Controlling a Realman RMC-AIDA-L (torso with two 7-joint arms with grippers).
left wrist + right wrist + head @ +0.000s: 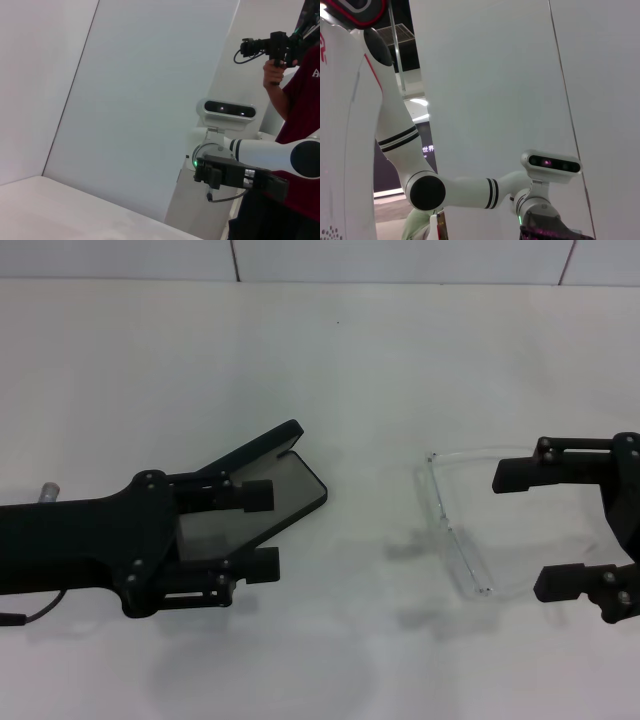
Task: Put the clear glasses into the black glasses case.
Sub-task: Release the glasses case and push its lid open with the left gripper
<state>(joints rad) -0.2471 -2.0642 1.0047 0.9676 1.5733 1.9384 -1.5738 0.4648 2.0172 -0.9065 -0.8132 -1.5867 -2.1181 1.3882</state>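
Here the clear glasses [455, 530] lie just beyond the right gripper [540, 530], jaws released, gripping nothing.

I see a plain white tabletop [330, 370] filling my head view, its far edge meeting a pale tiled wall. Two things lie directly on it. Toward its left edge, a flat black rectangular glasses case [285, 475] sits open, grey lining up. Toward its right edge, well apart from it, lie fully transparent, colourless plastic glasses [455, 530] with long clear arms.
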